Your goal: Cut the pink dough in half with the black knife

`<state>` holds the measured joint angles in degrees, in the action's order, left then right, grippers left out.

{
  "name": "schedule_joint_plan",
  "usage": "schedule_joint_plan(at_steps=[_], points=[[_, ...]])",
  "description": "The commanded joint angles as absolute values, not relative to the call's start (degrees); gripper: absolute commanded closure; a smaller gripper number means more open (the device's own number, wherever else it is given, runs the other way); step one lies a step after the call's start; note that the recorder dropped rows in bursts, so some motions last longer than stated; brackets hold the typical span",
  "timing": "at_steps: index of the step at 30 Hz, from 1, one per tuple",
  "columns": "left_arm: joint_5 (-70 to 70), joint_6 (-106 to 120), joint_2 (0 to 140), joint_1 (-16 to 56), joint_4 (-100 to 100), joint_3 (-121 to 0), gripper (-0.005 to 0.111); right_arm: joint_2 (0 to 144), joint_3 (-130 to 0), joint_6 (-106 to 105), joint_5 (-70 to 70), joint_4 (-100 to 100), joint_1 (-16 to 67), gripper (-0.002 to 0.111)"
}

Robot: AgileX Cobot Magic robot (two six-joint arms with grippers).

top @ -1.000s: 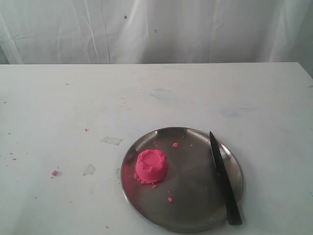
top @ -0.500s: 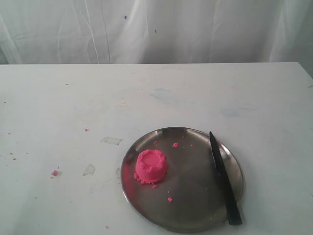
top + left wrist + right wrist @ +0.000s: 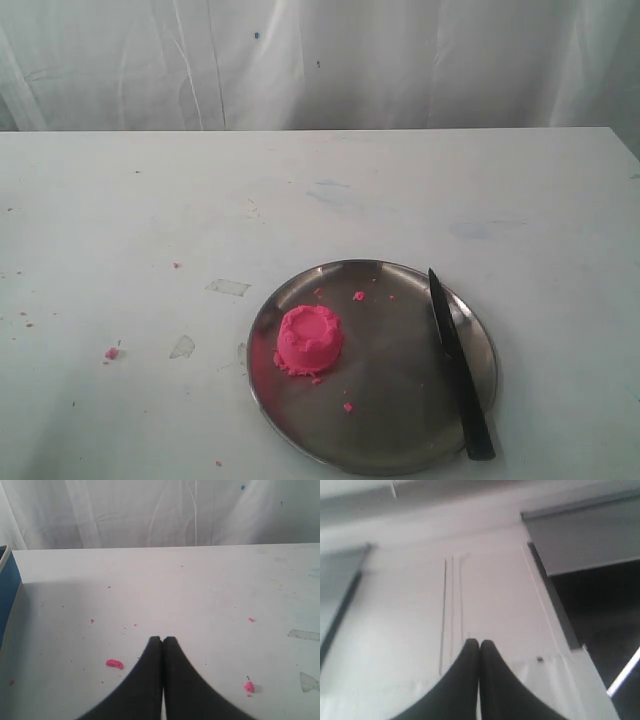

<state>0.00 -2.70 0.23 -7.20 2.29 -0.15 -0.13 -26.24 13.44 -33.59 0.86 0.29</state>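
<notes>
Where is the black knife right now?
In the exterior view, the black knife lies on the right rim of the steel plate, right of the pink dough, untouched.

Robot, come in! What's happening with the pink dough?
Both grippers shut, empty. Pink dough whole on plate. Knife untouched beside it. Nothing blocking.

One mound of pink dough (image 3: 309, 339) and one black knife (image 3: 459, 366) sit on one steel plate (image 3: 400, 445), on the one white counter (image 3: 150, 200). Three small pink crumbs (image 3: 358, 296) show on the plate, plus a few more on the counter, too small to count surely. Two pincers appear, the left pincer (image 3: 162, 639) and the right pincer (image 3: 479, 642), each with its fingertips pressed together.
</notes>
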Motion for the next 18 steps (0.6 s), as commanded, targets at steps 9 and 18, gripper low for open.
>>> schedule_joint_plan(at_steps=[9,18], points=[[-0.3,-2.7,0.0,-7.3,2.9,0.0,0.107,12.0,-22.2,-10.3,-0.8,-0.4,0.9,0.108],[-0.3,-2.7,0.0,-7.3,2.9,0.0,0.107,13.7,-19.4,-10.1,4.8,0.5,1.8,0.108]])
